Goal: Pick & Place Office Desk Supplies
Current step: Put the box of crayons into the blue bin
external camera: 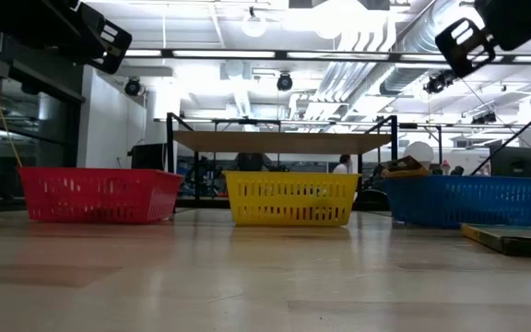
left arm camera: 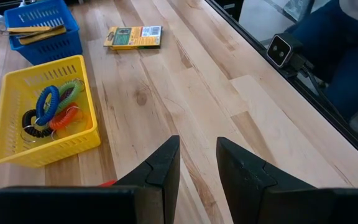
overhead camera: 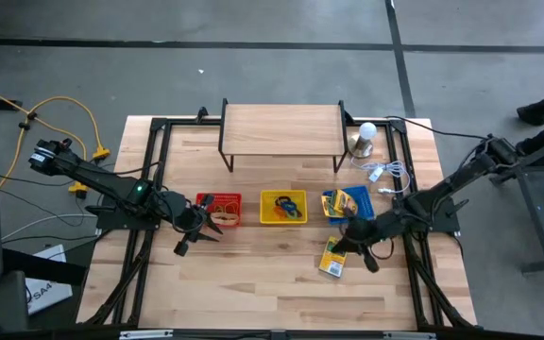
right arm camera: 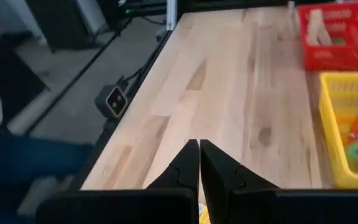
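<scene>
A wooden table is seen from above, with three small baskets set in a row across its middle: a red basket toward the left, a yellow basket in the centre and a blue basket toward the right. Coiled rings in blue, green, orange and black are held in the yellow basket. Flat yellow-and-green crayon boxes are stacked in the blue basket, and pale pieces are seen in the red one, though what they are cannot be told. One more crayon box is left lying flat on the bare table, in front of the blue basket and apart from it.

The left pincer is held above the table just in front of the red basket; its fingers are parted with a clear gap between them and nothing is gripped. The right pincer is held above the table between the blue basket and the loose crayon box, just beside that box; its fingers are pressed together and nothing is seen between them.

Behind the baskets a low wooden shelf on a dark frame is placed. At its right end a white round bulb on a metallic base is stood, and a tangle of thin white wire is laid near it. In the low view the three baskets are seen side by side, with the loose crayon box at the far right edge.
</scene>
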Motion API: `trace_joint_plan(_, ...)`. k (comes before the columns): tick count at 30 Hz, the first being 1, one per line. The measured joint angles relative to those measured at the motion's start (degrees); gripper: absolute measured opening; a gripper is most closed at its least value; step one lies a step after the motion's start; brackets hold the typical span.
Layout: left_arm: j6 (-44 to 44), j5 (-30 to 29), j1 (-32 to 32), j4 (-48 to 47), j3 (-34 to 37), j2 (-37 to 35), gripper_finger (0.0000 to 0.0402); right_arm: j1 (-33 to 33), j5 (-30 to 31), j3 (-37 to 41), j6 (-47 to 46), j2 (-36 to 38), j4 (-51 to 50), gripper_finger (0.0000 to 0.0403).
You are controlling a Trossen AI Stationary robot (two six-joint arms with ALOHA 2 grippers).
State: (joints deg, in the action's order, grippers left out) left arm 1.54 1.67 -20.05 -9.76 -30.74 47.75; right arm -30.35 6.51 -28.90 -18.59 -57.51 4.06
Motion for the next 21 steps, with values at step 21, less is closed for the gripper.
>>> trace_joint_plan(21, -0.02, 0.0, 0.0, 0.0, 0.0, 0.01, 0.01, -3.03, 3.88, -1.05, -33.46, -8.47, -8.5, 0.0026)
